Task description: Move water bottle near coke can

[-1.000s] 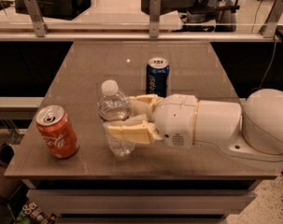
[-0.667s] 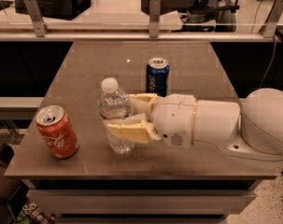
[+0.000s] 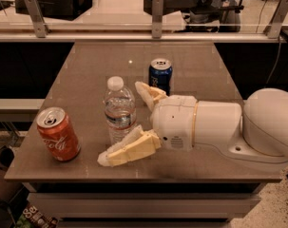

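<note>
The water bottle (image 3: pixel 119 109), clear with a white cap, stands upright on the brown table (image 3: pixel 86 70), left of centre. The coke can (image 3: pixel 58 134), red-orange with white script, stands near the front left corner, a short gap to the left of the bottle. My gripper (image 3: pixel 120 122) is open around the bottle. One cream finger (image 3: pixel 129 148) lies in front of the bottle and the other finger (image 3: pixel 147 93) is behind it, both apart from its sides. The white arm (image 3: pixel 215 125) reaches in from the right.
A blue Pepsi can (image 3: pixel 160 75) stands behind the gripper, right of the bottle. A metal rail with posts (image 3: pixel 157 13) runs along the table's far edge. The table's front edge is close below the near finger.
The fingers, shut on the water bottle before, have spread apart and let go of it. The bottle stands on the table at about the same spot.
</note>
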Tool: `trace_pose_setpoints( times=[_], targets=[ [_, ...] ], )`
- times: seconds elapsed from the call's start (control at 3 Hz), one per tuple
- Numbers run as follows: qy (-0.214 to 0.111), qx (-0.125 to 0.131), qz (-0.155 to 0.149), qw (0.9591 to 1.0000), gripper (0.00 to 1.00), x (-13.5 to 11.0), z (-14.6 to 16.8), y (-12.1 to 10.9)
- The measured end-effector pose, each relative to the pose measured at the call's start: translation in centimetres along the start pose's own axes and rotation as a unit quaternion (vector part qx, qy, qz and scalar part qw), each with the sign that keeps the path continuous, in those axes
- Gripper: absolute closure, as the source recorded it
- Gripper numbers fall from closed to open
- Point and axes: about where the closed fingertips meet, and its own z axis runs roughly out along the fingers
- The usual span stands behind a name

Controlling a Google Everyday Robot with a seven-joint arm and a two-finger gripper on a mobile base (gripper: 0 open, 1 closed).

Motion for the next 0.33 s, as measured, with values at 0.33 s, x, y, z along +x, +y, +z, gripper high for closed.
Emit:
trace_pose_setpoints(
  times=[0.33],
  targets=[
    [0.0, 0.0, 0.0, 1.0, 0.0, 0.0, 0.0, 0.0]
  ],
)
